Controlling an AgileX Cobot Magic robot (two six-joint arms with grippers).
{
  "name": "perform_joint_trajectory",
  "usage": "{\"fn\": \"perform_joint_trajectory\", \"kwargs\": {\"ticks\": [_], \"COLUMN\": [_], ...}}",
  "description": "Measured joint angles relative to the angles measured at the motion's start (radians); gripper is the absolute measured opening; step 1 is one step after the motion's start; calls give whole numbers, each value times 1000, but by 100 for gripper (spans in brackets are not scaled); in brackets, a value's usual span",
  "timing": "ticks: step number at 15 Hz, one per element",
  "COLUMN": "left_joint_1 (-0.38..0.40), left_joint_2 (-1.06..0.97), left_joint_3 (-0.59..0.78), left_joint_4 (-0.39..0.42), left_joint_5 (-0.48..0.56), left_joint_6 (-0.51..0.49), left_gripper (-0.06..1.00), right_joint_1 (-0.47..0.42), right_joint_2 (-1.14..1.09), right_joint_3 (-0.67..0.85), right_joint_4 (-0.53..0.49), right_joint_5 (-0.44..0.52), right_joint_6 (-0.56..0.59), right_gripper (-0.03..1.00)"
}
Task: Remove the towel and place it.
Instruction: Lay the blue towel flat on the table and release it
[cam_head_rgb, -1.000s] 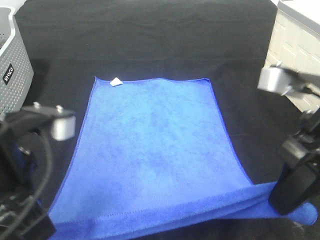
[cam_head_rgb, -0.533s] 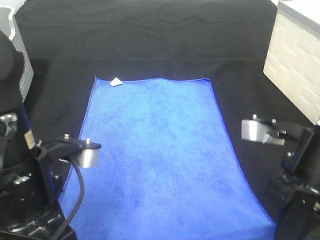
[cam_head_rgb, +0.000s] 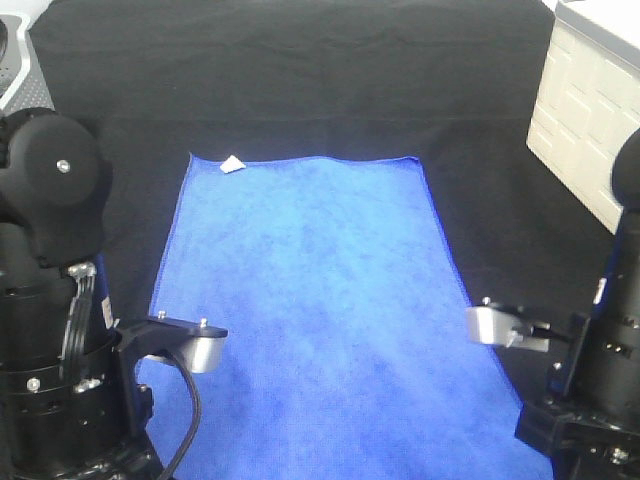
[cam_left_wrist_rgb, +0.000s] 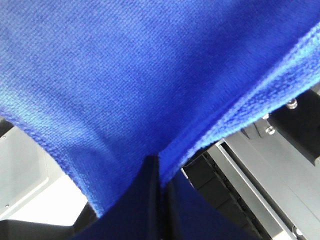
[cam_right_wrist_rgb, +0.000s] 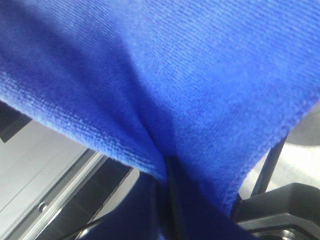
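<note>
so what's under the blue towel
The black table covering shows beyond the far and side edges of the towel and seems to run beneath it. Anything else under there is covered.

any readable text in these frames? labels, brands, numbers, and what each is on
No text can be read in any view.
The white tag at the far corner of the towel: too small to read.
A pale patch on the right arm: blurred, unreadable.
Wrist views: only blue cloth and bare metal, no lettering.
</note>
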Motion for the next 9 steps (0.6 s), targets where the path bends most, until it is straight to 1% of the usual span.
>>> {"fn": "perform_joint_trajectory", "kwargs": {"ticks": [4,9], "left_joint_1": [0,0], "left_joint_2": [43,128], "left_joint_3": [0,-23], "left_joint_4": [-6,-14], "left_joint_5": [0,8], "left_joint_6": [17,34], "left_gripper": [0,0], "right_joint_1": [0,0], "right_joint_2": [118,201], "right_joint_3": [-1,-3], "right_joint_4": [32,42], "right_joint_5": [0,-2], "right_joint_6": [-46,-51], "right_gripper": [1,1]}}
